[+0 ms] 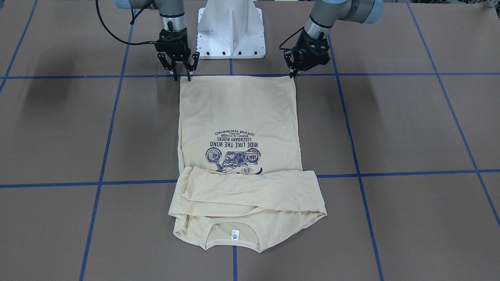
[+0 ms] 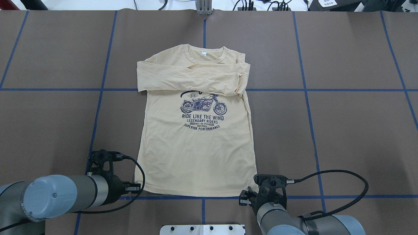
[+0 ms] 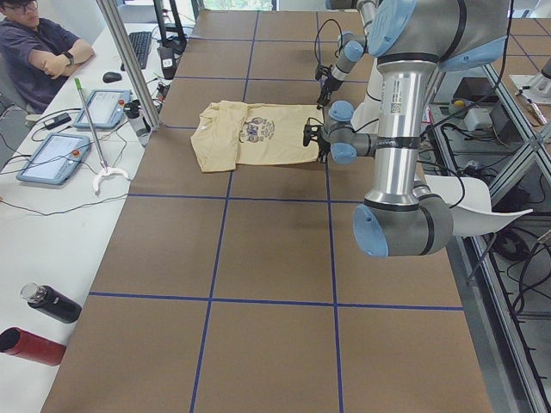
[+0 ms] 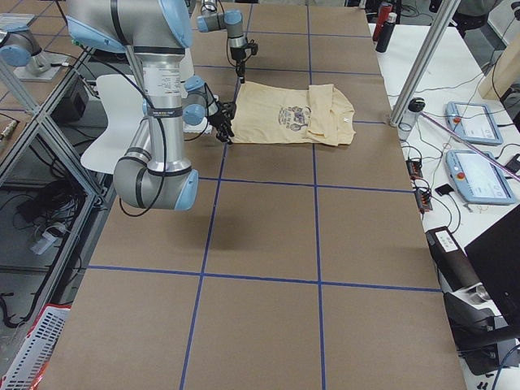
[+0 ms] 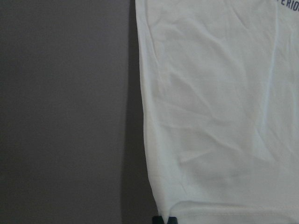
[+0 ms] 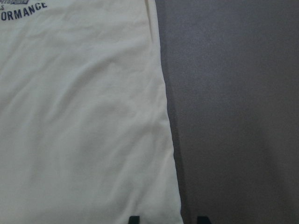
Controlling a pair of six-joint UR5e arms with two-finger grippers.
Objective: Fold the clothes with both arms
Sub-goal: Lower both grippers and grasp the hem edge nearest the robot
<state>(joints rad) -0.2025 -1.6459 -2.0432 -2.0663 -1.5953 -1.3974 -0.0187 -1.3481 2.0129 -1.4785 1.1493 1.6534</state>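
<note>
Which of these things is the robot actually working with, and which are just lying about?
Part of the job:
T-shirt
left gripper and right gripper, at its hem corners

Just lying about:
white pedestal base
tablet
keyboard
black bottle
red bottle

Even overhead light, soft shadows; wrist cams dim, blurry; T-shirt (image 5: pixel 219 116) washed pale.
</note>
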